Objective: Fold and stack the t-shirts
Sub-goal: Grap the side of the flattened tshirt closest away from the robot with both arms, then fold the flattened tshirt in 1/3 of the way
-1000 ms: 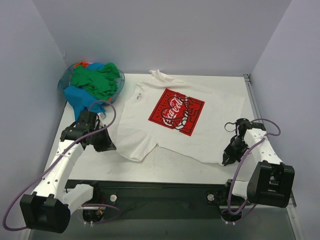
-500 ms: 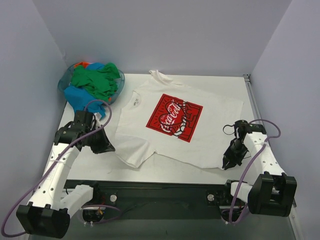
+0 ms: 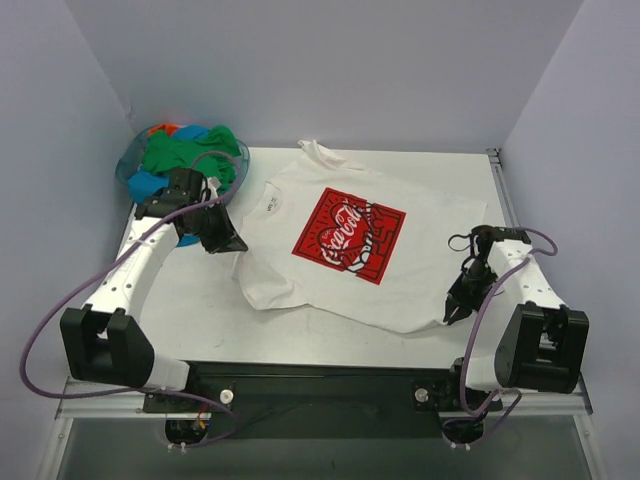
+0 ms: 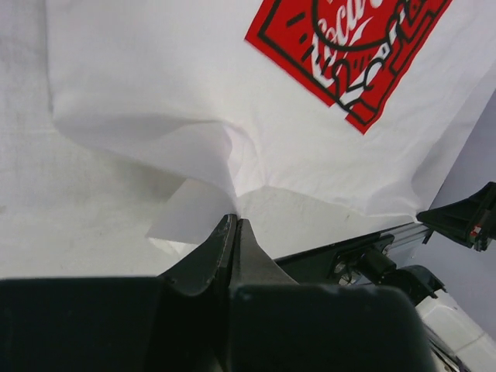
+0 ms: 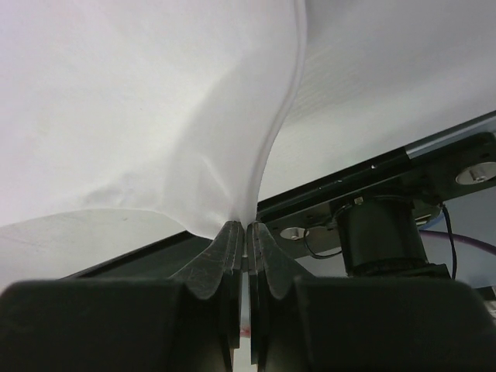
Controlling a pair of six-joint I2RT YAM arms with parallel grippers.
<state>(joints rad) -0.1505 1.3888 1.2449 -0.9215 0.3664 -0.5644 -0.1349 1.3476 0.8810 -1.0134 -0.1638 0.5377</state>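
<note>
White t-shirt held at two edges, spread on table.
At far left, a heap of green, blue and orange t-shirts is seen in a clear bin. Just beside it, the left gripper is clamped on the shirt's left sleeve edge, with cloth bunched at its tips. The red logo is turned face up and the collar lies toward the bin. The right gripper is pinched shut on the near right hem corner.
</note>
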